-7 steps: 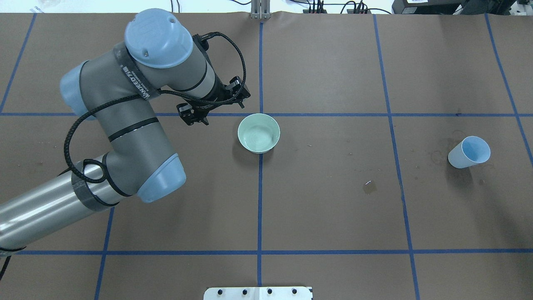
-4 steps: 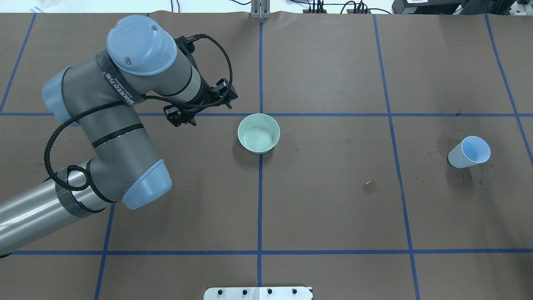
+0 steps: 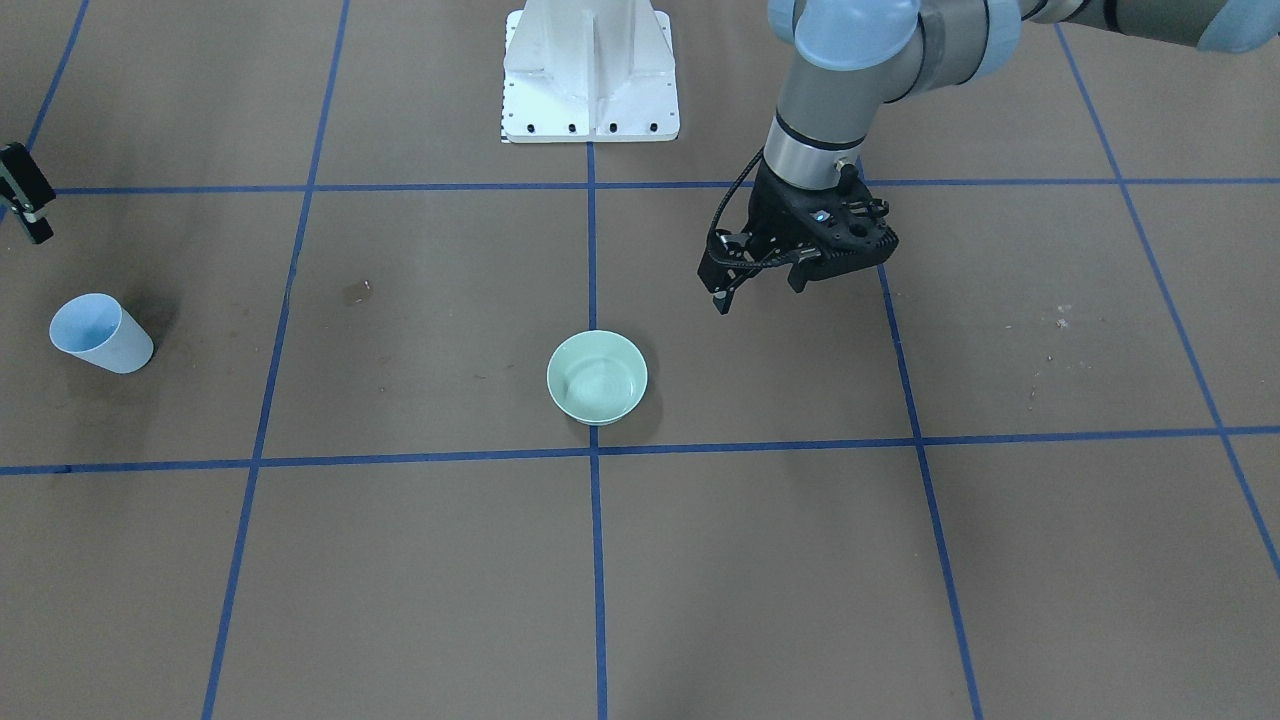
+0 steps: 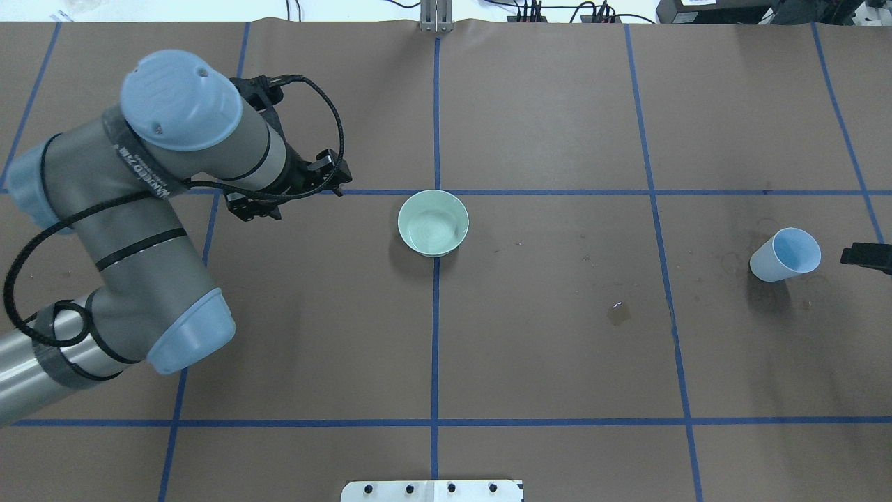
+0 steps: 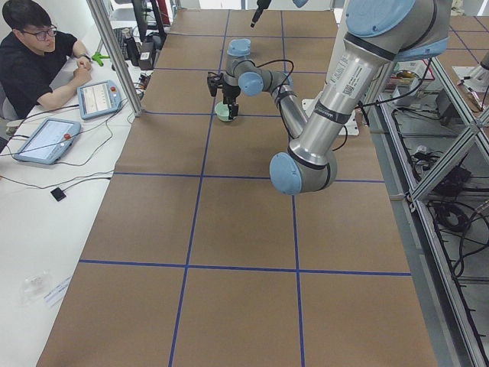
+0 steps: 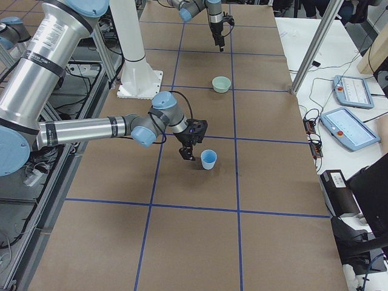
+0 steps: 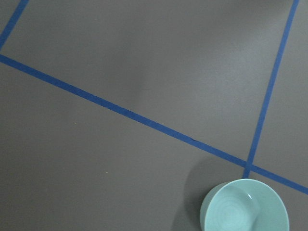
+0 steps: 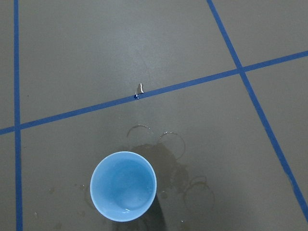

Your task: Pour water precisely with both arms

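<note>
Left claw (image 3: pixel 760 285) has backed off the bowl (image 3: pixel 552 372), wide, empty; right claw (image 4: pixel 865 256) edges in beside the cup (image 4: pixel 763 265) — spread unclear. Pour pending.

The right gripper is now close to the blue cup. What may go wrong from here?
The right gripper hangs close beside the blue cup; a slight side touch may tip it, and the paper around it is wet.
The green bowl stands far away; the content may spill on the way, as the puddle suggests.

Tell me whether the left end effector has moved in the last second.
Yes. The left end effector shifted leftward in the overhead view, away from the bowl.
</note>
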Robot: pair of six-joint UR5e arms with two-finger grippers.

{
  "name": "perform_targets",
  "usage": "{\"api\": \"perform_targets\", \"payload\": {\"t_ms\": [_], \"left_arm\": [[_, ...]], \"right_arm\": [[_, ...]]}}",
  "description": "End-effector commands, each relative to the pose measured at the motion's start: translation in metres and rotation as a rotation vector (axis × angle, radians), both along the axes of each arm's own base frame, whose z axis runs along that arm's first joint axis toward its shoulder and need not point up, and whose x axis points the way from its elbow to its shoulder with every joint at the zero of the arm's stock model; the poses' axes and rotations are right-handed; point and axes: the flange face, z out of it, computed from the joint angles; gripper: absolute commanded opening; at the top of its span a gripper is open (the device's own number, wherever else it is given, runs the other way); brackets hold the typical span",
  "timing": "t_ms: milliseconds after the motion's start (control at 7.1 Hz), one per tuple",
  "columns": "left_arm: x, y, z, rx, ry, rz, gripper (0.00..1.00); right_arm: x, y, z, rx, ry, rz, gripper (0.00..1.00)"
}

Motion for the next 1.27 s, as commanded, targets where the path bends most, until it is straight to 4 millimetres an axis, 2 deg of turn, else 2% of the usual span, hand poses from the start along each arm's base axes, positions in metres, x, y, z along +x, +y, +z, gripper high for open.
{"api": "perform_targets", "payload": {"t_ms": [0,282,422,704,1126], "left_arm": [[-0.024,0.018,0.032,0.032,-0.057,0.054,1.0],[-0.024,0.018,0.035,0.027,-0.06,0.056,1.0],[-0.021,0.017,0.039,0.028,-0.069,0.064,1.0],[-0.015,0.015,0.048,0.029,-0.088,0.081,1.0],[-0.011,0.013,0.054,0.02,-0.098,0.084,1.0]], "right_arm": [[-0.073,0.029,0.019,0.119,0.119,0.035,0.99],[-0.099,0.039,0.038,0.162,0.163,0.054,0.99],[-0.112,0.034,0.049,0.193,0.188,0.073,0.99],[-0.112,0.029,0.052,0.239,0.221,0.111,0.99],[-0.127,0.017,0.062,0.295,0.254,0.154,0.99]]}}
